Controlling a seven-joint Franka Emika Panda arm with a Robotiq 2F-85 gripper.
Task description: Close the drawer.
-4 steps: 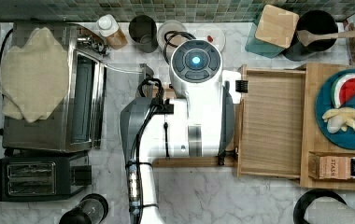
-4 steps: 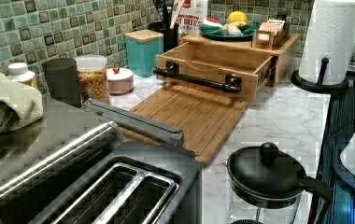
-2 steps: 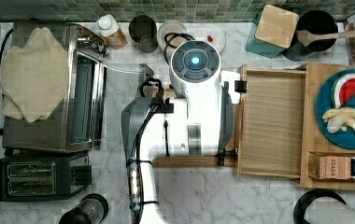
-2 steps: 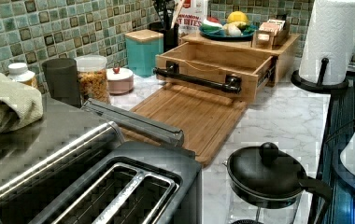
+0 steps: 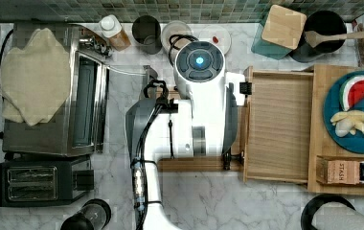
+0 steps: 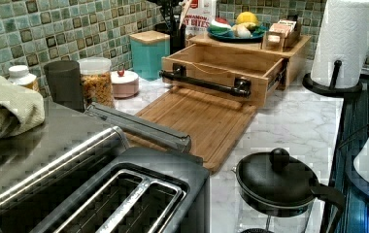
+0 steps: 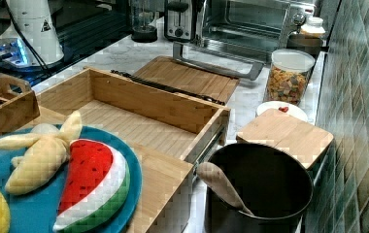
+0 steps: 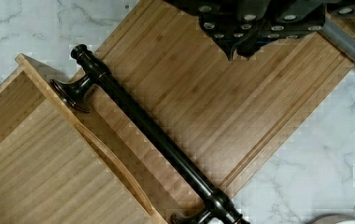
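The drawer (image 5: pixel 276 129) is a shallow light-wood tray, pulled out of the wooden stand (image 5: pixel 321 100) toward the top view's left, with nothing inside. Its inside also appears in the left view (image 6: pixel 221 58) and the right view (image 7: pixel 139 126). A dark bar handle (image 8: pixel 152 135) runs across its front (image 6: pixel 204 83). My arm (image 5: pixel 199 100) hangs high over the bamboo cutting board (image 8: pixel 241 107) in front of the handle. My gripper (image 8: pixel 243 49) looks shut with nothing in it. It is above the board, apart from the handle.
A blue plate (image 5: pixel 357 120) of toy fruit sits on the stand. The toaster oven (image 5: pixel 84 110), its door handle (image 6: pixel 139 128) and a toaster (image 5: pixel 31 182) border the board. Jars (image 6: pixel 95 80), a teal canister (image 6: pixel 148 51), a glass pot (image 6: pixel 279 184) and a paper towel roll (image 6: pixel 347 43) stand around.
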